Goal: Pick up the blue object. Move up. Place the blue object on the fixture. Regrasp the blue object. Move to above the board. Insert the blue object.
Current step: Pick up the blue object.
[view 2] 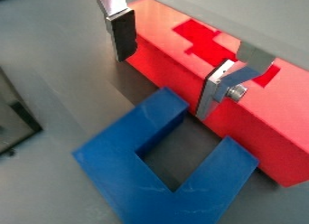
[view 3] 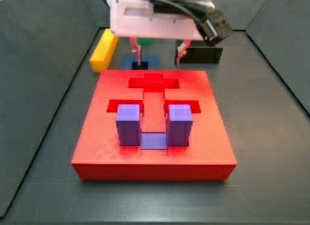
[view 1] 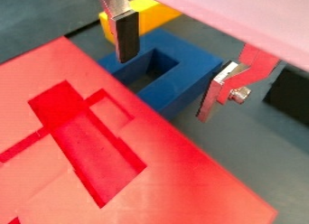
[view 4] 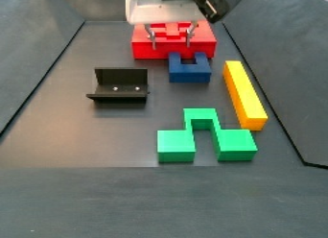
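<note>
The blue object [view 1: 182,76] [view 2: 121,160] [view 4: 190,67] is a dark-blue U-shaped block. It lies flat on the floor against the edge of the red board [view 1: 72,74] [view 2: 241,119] [view 3: 109,106] [view 4: 144,40]. My gripper [view 1: 172,67] [view 2: 168,63] [view 4: 177,35] hangs open just above it and holds nothing. One finger [view 1: 126,38] is over the block's notch, by the board. The other finger [view 1: 218,90] is past the block's outer side. The fixture [view 4: 118,85], a black bracket, stands apart on the floor.
A purple U-shaped block [view 3: 155,127] sits in a slot of the board. A yellow bar [view 4: 244,93] [view 3: 104,49] lies close beside the blue object. A green notched block [view 4: 202,134] lies farther off on the floor.
</note>
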